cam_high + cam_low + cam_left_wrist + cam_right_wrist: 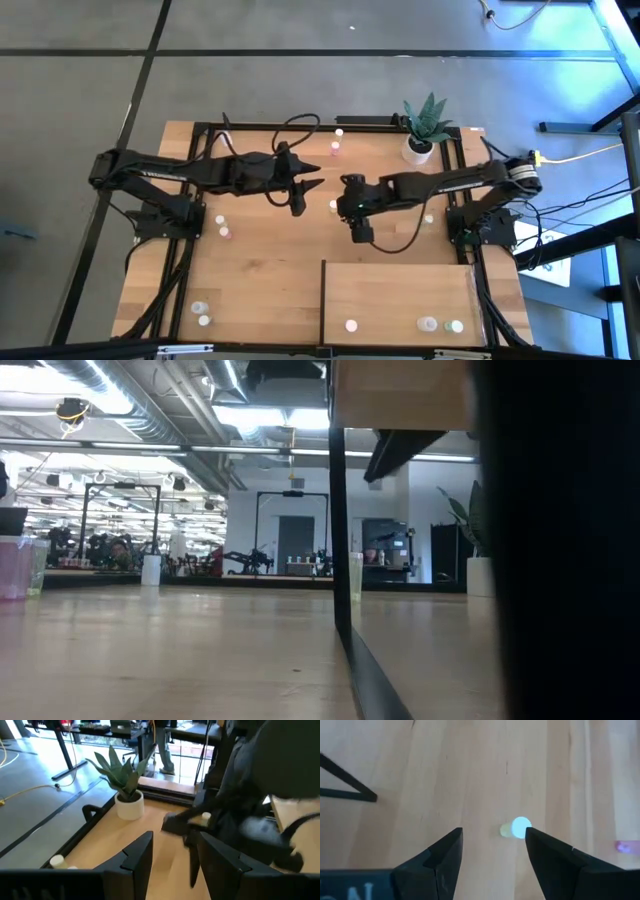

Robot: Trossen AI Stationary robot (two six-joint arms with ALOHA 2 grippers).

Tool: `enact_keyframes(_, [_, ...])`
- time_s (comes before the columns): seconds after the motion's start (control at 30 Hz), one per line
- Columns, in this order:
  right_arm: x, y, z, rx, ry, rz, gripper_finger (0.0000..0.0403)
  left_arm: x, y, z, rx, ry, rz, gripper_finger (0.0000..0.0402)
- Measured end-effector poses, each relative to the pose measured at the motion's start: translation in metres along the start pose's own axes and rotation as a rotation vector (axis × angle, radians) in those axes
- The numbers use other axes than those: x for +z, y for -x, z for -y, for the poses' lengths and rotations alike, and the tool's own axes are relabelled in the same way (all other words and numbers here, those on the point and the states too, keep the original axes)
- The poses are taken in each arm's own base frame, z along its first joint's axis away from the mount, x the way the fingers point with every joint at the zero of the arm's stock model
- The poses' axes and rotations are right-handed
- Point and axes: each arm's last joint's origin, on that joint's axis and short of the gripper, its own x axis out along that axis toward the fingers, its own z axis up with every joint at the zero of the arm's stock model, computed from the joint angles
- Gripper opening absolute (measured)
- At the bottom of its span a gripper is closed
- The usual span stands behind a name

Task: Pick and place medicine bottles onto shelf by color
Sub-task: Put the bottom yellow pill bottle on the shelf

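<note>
Small medicine bottles stand scattered on the table. One pale yellow bottle with a white cap [516, 828] [333, 205] stands on the wood just below my right gripper [492, 837] [347, 207], which is open and points steeply down; the bottle shows close beside one finger, untouched. A pink bottle [623, 847] lies off to the side. My left gripper [172, 851] [303, 185] hovers open at mid-table, nothing between its fingers. The shelf [400, 290] is the pale panel at the near right, with three bottles [428, 323] along its near edge.
A white pot with a green plant [420, 148] stands at the far right. More bottles are at the far middle [336, 150], left of centre [222, 225] and the near left corner [202, 312]. A dark cable [400, 240] loops below my right arm.
</note>
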Motion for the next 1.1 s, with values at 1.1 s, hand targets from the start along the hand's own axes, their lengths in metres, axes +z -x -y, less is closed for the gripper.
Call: enact_keyframes(1.1, [0.004, -0.016, 0.007, -0.03, 0.106, 0.023, 0.0259, 0.0, 0.006, 0.0, -0.005, -0.009, -0.019, 0.0147])
